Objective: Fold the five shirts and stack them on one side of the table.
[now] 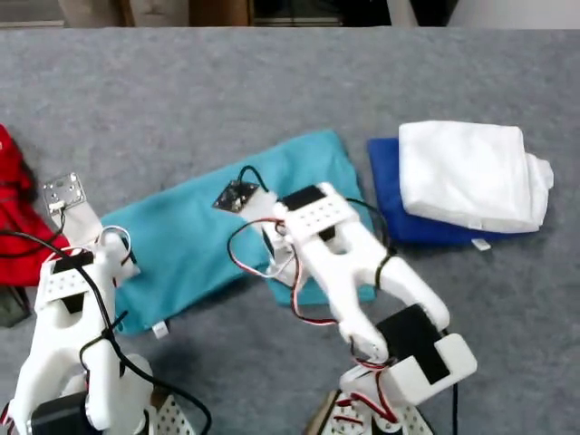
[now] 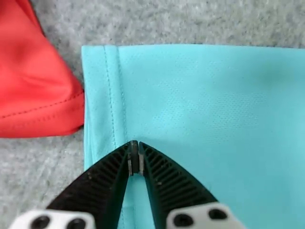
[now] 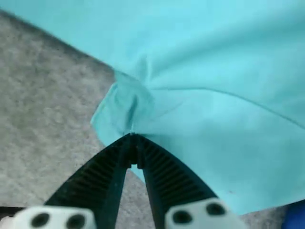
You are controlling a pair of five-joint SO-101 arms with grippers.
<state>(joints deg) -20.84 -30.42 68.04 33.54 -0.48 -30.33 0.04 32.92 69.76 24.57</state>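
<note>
- Surface (image 1: 272, 82): grey, felt-like cloth across the whole high view. Past its far edge is a strip of room with pale and brown furniture parts and dark gaps.
- Count: four shirts and two arms.
- Teal shirt (image 1: 190, 236): mid-surface, a long flat band running from near left to far right.
- Red shirt (image 1: 14, 217): crumpled at the left edge and partly cut off. In the left wrist view it lies just beside the teal hem, with grey showing between them.
- Blue shirt (image 1: 390, 190): folded, at the right, close to the teal shirt's far right end.
- White shirt (image 1: 467, 172): folded, stacked on the blue shirt and covering most of it.
- Left arm (image 1: 68, 317): at near left, its head over the teal shirt's left end and hiding that end from above.
- Left pincer (image 2: 134, 160): tips closed tight, resting on the flat teal cloth just inside the stitched hem.
- Right arm (image 1: 353, 263): reaches from near centre over the teal shirt and hides its near right part.
- Right pincer (image 3: 132, 148): tips closed tight, gripping a bunched teal corner, with creases fanning from the grip and grey surface beside it.
- Wires (image 1: 272, 263): red and black loops on both arms.
- White tags: one at the blue shirt's near edge (image 1: 480, 243), one at the teal shirt's near left edge (image 1: 161, 328).
- Dark object (image 1: 9, 306) at the left edge, near the red shirt; cannot tell what it is.
</note>
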